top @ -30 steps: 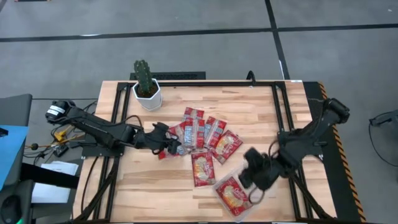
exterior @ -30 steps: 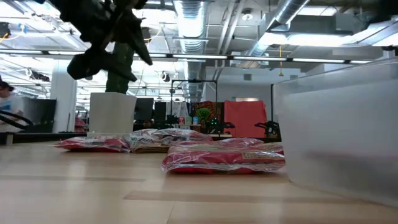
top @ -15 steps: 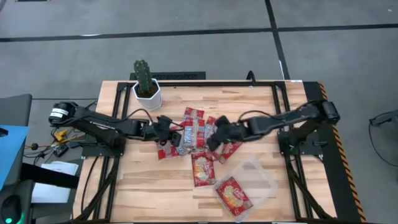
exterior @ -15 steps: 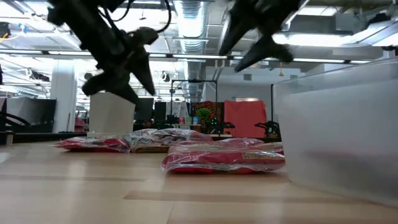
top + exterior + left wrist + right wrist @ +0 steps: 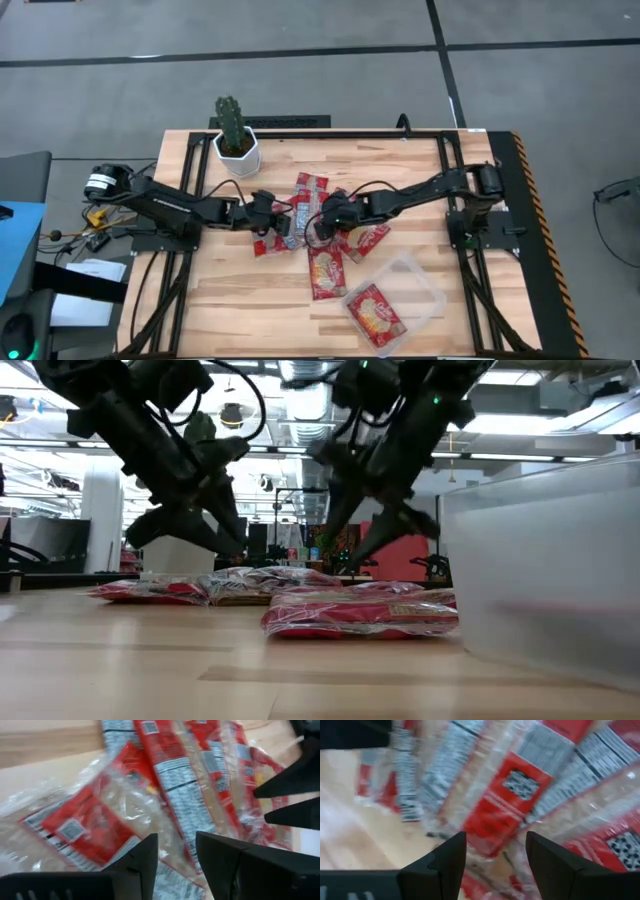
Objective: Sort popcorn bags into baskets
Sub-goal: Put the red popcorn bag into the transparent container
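Right gripper, jaws spread, hovers over popcorn bags beside left gripper (also spread), presumably picking for basket.

**A:** Where do the popcorn bags lie?

**B:** Most sit in a loose, overlapping heap at the middle of the table, flat and shiny. The narrow red-and-grey ones fan out toward the far side, label panels up. A wider red bag with a pale yellow centre lies alone just on the near side of the heap, and another wide one rests at the heap's right edge.

**A:** And the basket?

**B:** The clear plastic tray, shallow with rounded corners, sits at the near right of the table, turned at an angle. One wide red bag lies flat inside, at its near-left end.
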`<state>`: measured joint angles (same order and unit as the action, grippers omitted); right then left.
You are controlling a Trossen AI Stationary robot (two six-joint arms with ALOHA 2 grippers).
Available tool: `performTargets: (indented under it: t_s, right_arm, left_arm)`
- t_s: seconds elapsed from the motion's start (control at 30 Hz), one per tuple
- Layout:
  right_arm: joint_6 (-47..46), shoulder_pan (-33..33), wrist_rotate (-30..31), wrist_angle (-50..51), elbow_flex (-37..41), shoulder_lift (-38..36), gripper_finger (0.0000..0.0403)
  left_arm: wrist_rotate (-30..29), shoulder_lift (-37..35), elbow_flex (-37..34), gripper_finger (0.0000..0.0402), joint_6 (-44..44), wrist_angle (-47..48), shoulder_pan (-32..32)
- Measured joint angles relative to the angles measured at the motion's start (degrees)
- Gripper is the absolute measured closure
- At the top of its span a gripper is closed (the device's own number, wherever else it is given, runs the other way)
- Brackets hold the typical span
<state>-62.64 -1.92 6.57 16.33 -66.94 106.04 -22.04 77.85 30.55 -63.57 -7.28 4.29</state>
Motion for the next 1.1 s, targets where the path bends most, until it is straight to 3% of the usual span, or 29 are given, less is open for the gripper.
performTargets:
  t_s: [0.5, 0.8, 0.9, 1.1]
  right_arm:
    - [-3.51, 3.53, 0.03, -5.53, -0.10, 5.69, 0.0173]
    - [0.93, 4.69, 0.30, -9.66, 0.09, 5.82, 0.0180]
    - [1.72, 5.03, 0.00, -10.57, 0.09, 5.94, 0.0209]
    - [4.71, 5.08, -1.56, -10.30, 0.09, 5.94, 0.0317]
  left_arm:
    - [5.14, 14.33, 1.20, 0.0291, -3.04, -11.56, -0.82]
    - [6.93, 15.17, 2.77, 0.0291, -1.16, -12.61, -1.52]
    - [8.40, 15.17, 3.14, 0.0291, -0.57, -12.65, -2.18]
    - [8.87, 15.17, 3.15, 0.0291, 0.66, -12.59, -2.46]
